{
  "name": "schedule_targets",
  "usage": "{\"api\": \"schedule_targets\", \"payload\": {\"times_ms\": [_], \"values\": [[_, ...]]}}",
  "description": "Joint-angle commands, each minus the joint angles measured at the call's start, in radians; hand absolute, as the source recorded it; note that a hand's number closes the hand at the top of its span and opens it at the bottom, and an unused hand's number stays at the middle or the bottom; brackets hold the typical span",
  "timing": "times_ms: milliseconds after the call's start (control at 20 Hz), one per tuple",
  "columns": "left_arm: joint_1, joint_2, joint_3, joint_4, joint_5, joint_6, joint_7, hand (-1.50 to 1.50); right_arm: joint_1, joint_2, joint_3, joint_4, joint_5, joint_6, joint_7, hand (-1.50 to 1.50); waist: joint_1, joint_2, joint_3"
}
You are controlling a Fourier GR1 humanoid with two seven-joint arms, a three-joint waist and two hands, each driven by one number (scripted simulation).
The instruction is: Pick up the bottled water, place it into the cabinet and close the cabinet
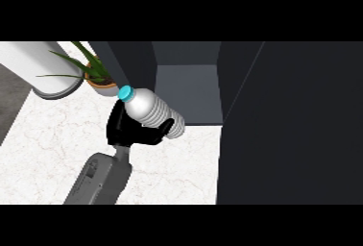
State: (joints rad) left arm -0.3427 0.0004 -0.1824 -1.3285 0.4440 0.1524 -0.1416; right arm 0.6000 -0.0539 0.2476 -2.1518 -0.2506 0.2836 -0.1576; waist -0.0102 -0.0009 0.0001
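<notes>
A clear ribbed water bottle (154, 111) with a turquoise cap (127, 92) is held tilted above the white marble counter (56, 139), cap pointing up and left. My left hand (126, 130) is shut on its lower part, fingers and thumb curled round it from below. The bottle's base end lies near the front lip of the open dark cabinet (188, 91), whose grey inside shows just behind and to the right. The cabinet door (291, 125) stands open as a large dark panel filling the right side. My right hand does not show.
A potted green plant (98, 72) stands at the back left, close to the bottle's cap. A big white cylinder (42, 67) lies left of it. A dark strip (10, 103) at the far left marks the counter's edge.
</notes>
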Motion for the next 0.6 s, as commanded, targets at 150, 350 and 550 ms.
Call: {"api": "schedule_targets", "payload": {"times_ms": [150, 350, 550], "values": [[-0.247, 0.000, -0.110, 0.147, -0.047, 0.236, -0.032, 1.50, -0.026, -0.003, -0.006, 0.021, -0.016, 0.001, -0.001, -1.50, -0.010, 0.002, 0.000], [-0.346, 0.000, -0.070, 0.287, -0.083, 0.225, -0.050, 1.50, -0.025, -0.005, -0.011, 0.013, -0.024, -0.010, 0.007, -1.50, -0.007, 0.003, 0.000], [-0.541, 0.000, -0.026, 0.480, -0.059, 0.264, -0.057, 1.50, -0.048, 0.017, 0.012, 0.089, 0.013, -0.006, -0.044, -1.50, -0.016, 0.006, 0.000]]}}
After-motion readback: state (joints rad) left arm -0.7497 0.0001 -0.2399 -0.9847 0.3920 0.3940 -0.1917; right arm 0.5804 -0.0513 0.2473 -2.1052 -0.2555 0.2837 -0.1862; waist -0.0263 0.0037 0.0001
